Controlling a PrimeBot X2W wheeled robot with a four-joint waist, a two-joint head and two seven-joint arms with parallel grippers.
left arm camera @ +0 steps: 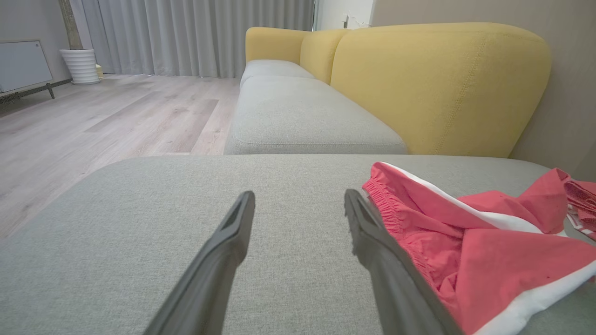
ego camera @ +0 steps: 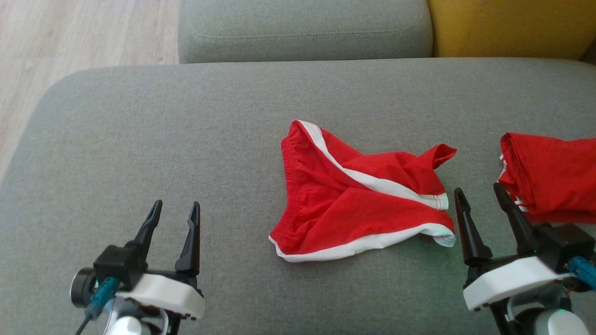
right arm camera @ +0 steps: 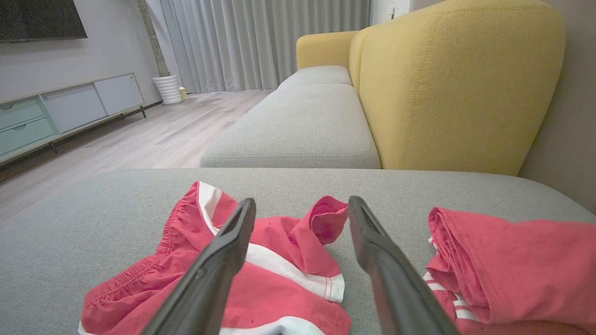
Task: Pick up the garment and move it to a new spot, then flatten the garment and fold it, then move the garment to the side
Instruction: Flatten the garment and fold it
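Head view looks down on the red shorts [ego camera: 358, 204]. They lie crumpled in the middle of the grey sofa seat [ego camera: 186, 139], with white edges showing. To their right sits another red cloth [ego camera: 549, 177], folded and cut off by the picture's edge. The right tool [ego camera: 478, 190] is spread wide and empty, close to the shorts' right end. The left tool [ego camera: 178, 208] is spread wide and empty too, well apart from them. Both wrist views add the yellow sofa back [left arm camera: 437, 88] and grey curtains [left arm camera: 200, 32]. In the left wrist view, one dark finger hides part of the shorts' waistband.
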